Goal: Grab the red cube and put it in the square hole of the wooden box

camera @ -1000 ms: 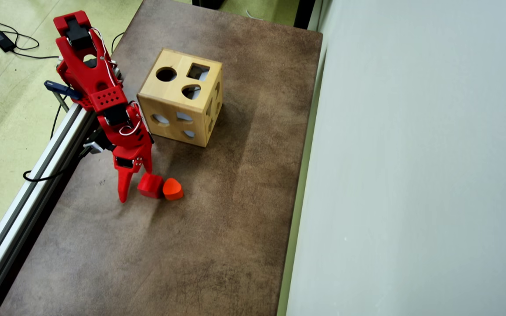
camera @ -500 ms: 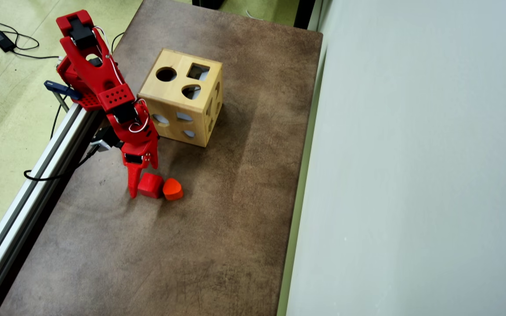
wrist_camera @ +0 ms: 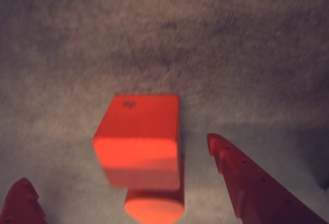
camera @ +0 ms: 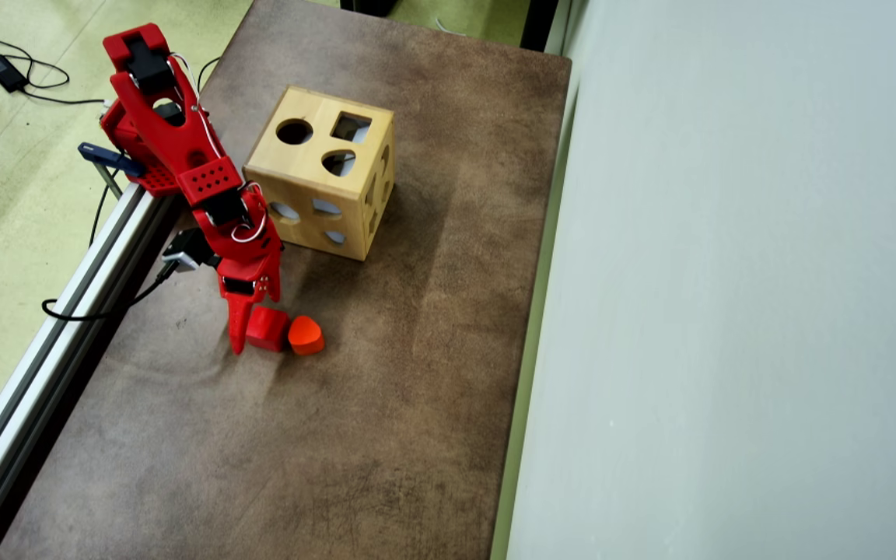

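Pincer (wrist_camera: 121,175) prongs enter the wrist view from the bottom corners, spread apart, with the red cube (wrist_camera: 139,139) lying between them on the table (wrist_camera: 231,54) and touched by neither. In that view a rounded orange-red block (wrist_camera: 154,206) sits just below the cube, touching it. In the overhead view the pincer (camera: 250,330) points down at the table, one long prong just left of the red cube (camera: 267,328), and the orange-red block (camera: 306,335) rests against the cube's right side. The red arm (camera: 183,148) reaches in from a metal rail (camera: 51,342) along the table's left edge. Further up the brown table (camera: 386,404) stands the wooden box (camera: 322,173), well apart from the cube, with the square hole (camera: 351,127) on its top face beside a round hole (camera: 294,131).
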`<state>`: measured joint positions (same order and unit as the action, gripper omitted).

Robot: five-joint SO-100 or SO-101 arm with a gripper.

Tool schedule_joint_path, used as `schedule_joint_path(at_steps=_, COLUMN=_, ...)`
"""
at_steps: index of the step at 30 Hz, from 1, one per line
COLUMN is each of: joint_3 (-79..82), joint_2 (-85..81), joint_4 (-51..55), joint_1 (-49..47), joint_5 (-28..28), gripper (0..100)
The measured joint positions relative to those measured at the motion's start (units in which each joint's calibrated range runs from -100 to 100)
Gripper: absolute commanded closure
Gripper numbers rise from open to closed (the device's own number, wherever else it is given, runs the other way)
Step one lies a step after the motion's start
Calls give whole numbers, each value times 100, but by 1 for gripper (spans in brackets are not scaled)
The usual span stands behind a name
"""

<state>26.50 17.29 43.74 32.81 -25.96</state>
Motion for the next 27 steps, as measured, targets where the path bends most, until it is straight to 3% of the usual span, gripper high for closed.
schedule_joint_path(at_steps=21, joint_3=0, joint_2=356, joint_4=-395, joint_1=0, joint_5=-5, gripper=51)
schedule_joint_path(at_steps=27, joint_3=0, joint_2=356, joint_4=-428, joint_1=0, joint_5=-5, gripper=58)
